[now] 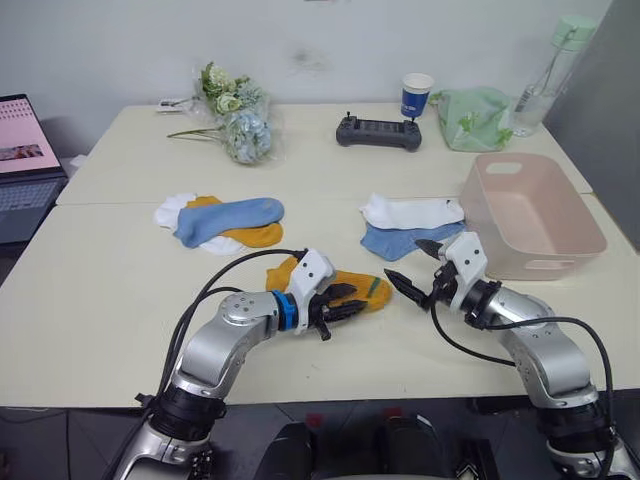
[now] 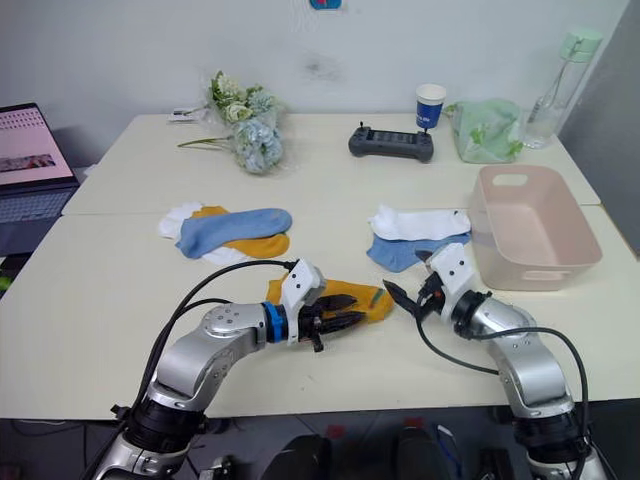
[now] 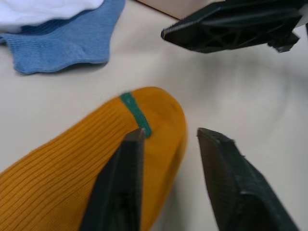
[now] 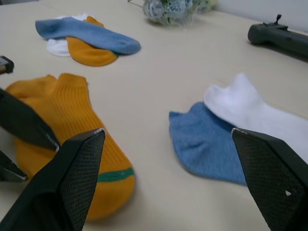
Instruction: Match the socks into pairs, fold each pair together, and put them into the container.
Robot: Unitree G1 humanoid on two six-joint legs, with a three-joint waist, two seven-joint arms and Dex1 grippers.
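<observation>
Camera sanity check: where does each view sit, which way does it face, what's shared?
Left eye, right eye: head stereo pair, looking forward and down over the table; both arms, left claw open over the mustard-orange sock, right claw open.
Left wrist: along its own fingers at the mustard-orange sock's green-striped end.
Right wrist: between its own fingers toward the sock piles.
Shared: both wrist views show that sock and the light blue sock.

We hold both arms bent low over the table (image 1: 90, 330), forearms angled inward. Our left gripper (image 1: 352, 298) rests with fingers slightly parted; our right gripper (image 1: 412, 263), just beside it, has its fingers spread wide above the table.
</observation>
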